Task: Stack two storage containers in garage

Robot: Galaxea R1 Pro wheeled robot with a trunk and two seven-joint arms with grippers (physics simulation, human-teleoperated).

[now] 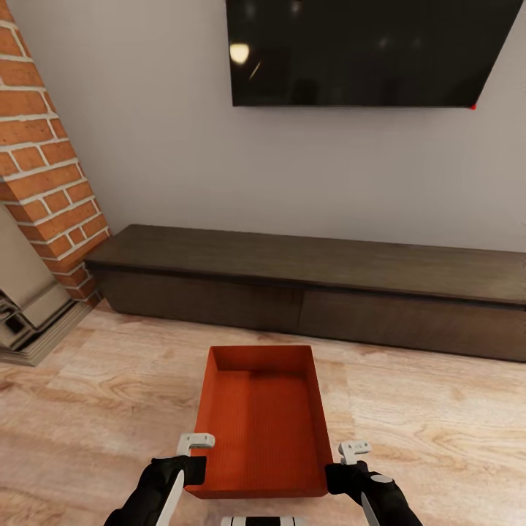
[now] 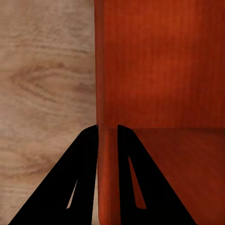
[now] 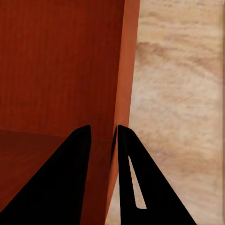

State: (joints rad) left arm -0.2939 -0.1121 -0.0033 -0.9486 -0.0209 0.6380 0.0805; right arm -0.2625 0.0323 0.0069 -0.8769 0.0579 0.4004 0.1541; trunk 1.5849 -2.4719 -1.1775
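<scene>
One red-orange storage container (image 1: 259, 420) sits open-topped in the living room, over the light wood-plank floor (image 1: 95, 409), long axis running away from the robot toward the low dark cabinet (image 1: 314, 288); whether its base touches the planks or is lifted I cannot tell. Inside is empty, ribbed bottom visible. Left gripper (image 1: 191, 467) is at the near-left corner, right gripper (image 1: 343, 467) at the near-right corner. Left wrist view: the container's thin wall (image 2: 107, 178) runs between the two black fingers (image 2: 70, 187), one finger outside over the wood, one inside over the bin bottom, pinched tight on the wall. Right wrist view: same thing, wall (image 3: 101, 178) clamped between the fingers (image 3: 140, 187), one inside, one outside. Beyond the bin, cabinet stands against the beige wall (image 1: 168, 146), wall TV (image 1: 365, 51) above it, red-brick fireplace (image 1: 44, 168) at the left edge.
</scene>
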